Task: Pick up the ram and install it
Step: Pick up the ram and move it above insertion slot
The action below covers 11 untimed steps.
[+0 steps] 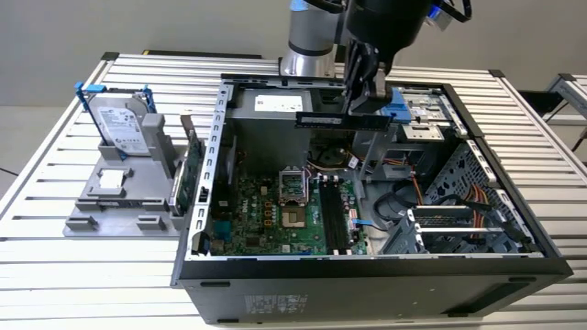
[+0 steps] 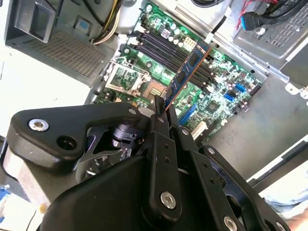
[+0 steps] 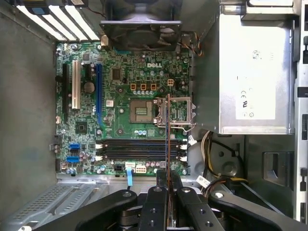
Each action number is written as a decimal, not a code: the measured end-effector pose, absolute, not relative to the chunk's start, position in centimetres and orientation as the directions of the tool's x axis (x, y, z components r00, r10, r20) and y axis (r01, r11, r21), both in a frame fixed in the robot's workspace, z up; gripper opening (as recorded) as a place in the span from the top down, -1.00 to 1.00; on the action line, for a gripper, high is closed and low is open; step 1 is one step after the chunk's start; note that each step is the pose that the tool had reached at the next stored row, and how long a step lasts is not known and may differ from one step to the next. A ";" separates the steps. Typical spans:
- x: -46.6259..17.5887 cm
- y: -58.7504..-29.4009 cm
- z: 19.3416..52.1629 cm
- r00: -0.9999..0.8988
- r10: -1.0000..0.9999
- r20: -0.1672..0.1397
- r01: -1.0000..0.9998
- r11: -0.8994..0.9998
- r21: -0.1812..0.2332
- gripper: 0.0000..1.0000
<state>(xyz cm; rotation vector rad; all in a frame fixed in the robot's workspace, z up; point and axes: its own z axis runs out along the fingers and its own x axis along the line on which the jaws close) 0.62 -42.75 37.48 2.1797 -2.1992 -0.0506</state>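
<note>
While held fast in the gripper [image 1: 369, 110], closed tight near the middle, juts out level near the top rim of the case [image 1: 367, 285] — ram [image 1: 335, 121], thin dark stick, black chips in a row. Hangs well above the motherboard [image 3: 115, 96]. Runs square across the memory slots [image 3: 139, 148] below, not along them — edge-on in the first wrist view.

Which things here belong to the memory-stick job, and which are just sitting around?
In the job: hand, shut on the ram; memory slots; computer case.
Lying about: hard drive; expansion card; grey stand.
</note>
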 end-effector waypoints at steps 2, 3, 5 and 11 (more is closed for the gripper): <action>0.6 -42.6 37.5 -0.009 -1.000 0.009 -0.998 0.009 0.055 1.00; 0.6 -42.5 37.5 -0.009 -1.000 0.009 -0.998 0.009 0.055 1.00; 0.6 -42.3 37.5 -0.009 -1.000 0.009 -0.998 0.009 0.055 1.00; 0.6 -41.8 37.5 -0.008 -1.000 0.009 -0.998 0.009 0.055 1.00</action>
